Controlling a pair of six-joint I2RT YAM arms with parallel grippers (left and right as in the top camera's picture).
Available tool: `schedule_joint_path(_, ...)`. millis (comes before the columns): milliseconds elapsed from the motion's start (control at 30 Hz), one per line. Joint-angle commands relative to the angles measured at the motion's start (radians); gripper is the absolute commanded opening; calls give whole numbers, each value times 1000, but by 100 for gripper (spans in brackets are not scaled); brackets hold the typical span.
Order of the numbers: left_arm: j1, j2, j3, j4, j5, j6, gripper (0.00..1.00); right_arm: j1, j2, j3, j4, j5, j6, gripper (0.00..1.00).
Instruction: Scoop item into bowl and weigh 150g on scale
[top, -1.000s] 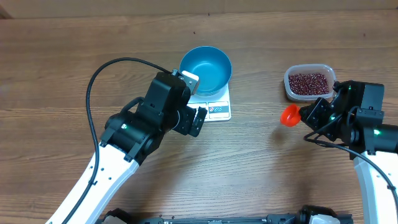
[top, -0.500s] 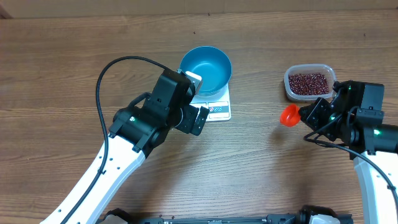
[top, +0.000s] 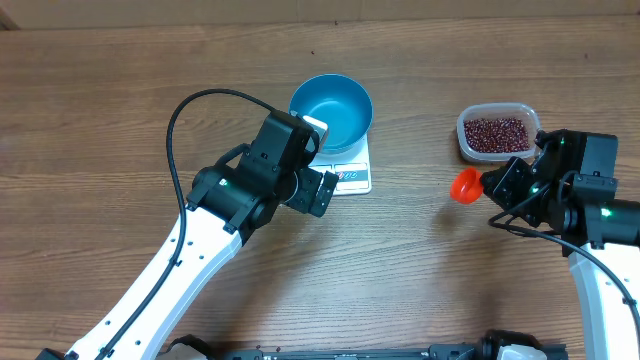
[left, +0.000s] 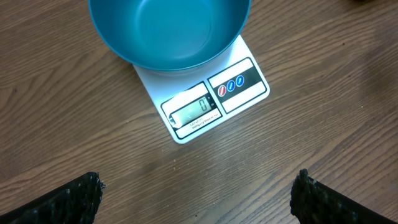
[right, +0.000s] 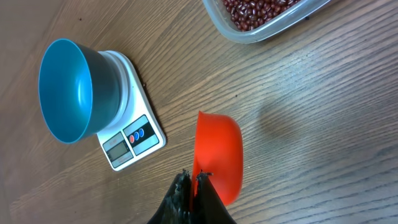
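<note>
- Wooden table (top: 100, 100): brown planked top carrying everything below.
- Left gripper (top: 320, 190): black two-finger pincer on the white and black arm. It hangs over the table just beside the front edge of the scale. In the left wrist view its fingers (left: 81, 199) stand wide apart at the two bottom corners, with nothing between them.
- Round deep blue bowl (top: 331, 112): sits upright on the rear part of the scale, overhanging its back and sides. Its inside is bare blue in the left wrist view.
- Small flat white rectangular kitchen scale (top: 350, 175): lies under the bowl, with its grey display window and label panel left uncovered at the front. The display shows a zero.
- Red-orange plastic scoop (top: 465, 185): held above the table, well to the right of the scale and in front of the tub.
- Right gripper (top: 497, 183): black pincer clamped tight on the scoop's handle end.
- Clear rounded-rectangular plastic tub (top: 463, 140): rests on the table at far right, apart from the scoop.
- Small dark red-maroon beans (top: 497, 133): all lie in the tub.
</note>
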Motion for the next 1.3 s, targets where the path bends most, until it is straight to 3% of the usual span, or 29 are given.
schedule_joint_path(0, -2, 4, 12, -2, 4, 23, 99, -3, -2, 25, -1, 0, -9, 4)
schedule_joint_path(1267, -2, 4, 12, -2, 4, 23, 100, -3, -2, 25, -8, -1, -27, 4)
